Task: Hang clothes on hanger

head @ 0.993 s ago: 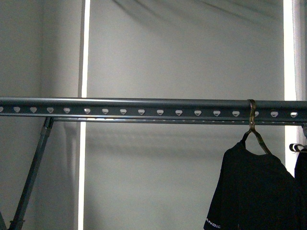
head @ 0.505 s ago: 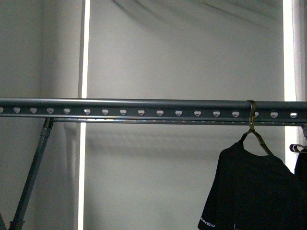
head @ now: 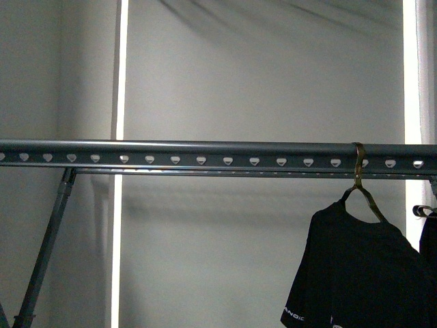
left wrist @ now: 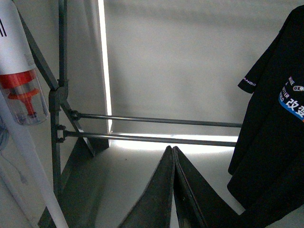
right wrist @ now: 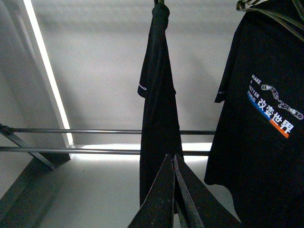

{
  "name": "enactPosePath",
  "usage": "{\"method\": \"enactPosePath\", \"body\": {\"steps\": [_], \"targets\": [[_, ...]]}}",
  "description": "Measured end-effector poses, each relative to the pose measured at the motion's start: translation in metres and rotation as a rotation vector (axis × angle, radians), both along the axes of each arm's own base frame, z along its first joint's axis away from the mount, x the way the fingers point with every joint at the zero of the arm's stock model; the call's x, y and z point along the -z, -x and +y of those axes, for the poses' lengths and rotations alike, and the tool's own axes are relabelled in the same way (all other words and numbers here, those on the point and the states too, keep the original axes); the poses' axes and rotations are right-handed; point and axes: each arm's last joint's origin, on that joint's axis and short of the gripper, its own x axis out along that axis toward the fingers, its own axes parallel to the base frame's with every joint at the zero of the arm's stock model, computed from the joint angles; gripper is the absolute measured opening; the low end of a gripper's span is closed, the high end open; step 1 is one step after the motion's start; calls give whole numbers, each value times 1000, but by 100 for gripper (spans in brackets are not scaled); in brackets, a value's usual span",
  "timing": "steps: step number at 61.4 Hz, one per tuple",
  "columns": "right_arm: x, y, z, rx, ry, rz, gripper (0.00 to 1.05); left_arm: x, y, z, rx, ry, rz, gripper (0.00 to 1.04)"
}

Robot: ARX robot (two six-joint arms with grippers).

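Note:
The hanger is a long grey rail [head: 205,154] with a row of small holes, spanning the front view. The black T-shirt [head: 358,266] hangs from it at the right on a brass-coloured hook [head: 358,164], with white lettering at its sleeve hem. The T-shirt also shows in the left wrist view [left wrist: 275,133] and in the right wrist view [right wrist: 263,118], where its front print is visible. My left gripper [left wrist: 173,148] is shut and empty. My right gripper [right wrist: 171,156] is shut and empty, below the hanging garments. Neither gripper shows in the front view.
A second black garment [right wrist: 159,95] hangs beside the T-shirt, at the far right edge [head: 430,239]. A slanted strut [head: 48,246] holds the rail at the left. Two low cross bars [left wrist: 156,121] and a white and red vacuum cleaner [left wrist: 19,80] stand nearby.
The T-shirt's sleeve has swung a little to the left and slightly higher. The rail and hook have not moved.

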Motion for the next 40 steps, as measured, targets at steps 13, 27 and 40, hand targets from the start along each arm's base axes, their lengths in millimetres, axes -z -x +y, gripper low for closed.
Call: {"method": "enactPosePath", "body": {"steps": [13, 27, 40], "targets": [[0, 0, 0, 0, 2, 0, 24, 0, 0, 0, 0, 0, 0, 48], [0, 0, 0, 0, 2, 0, 63, 0, 0, 0, 0, 0, 0, 87], [0, 0, 0, 0, 0, 0, 99, 0, 0, 0, 0, 0, 0, 98]]}}
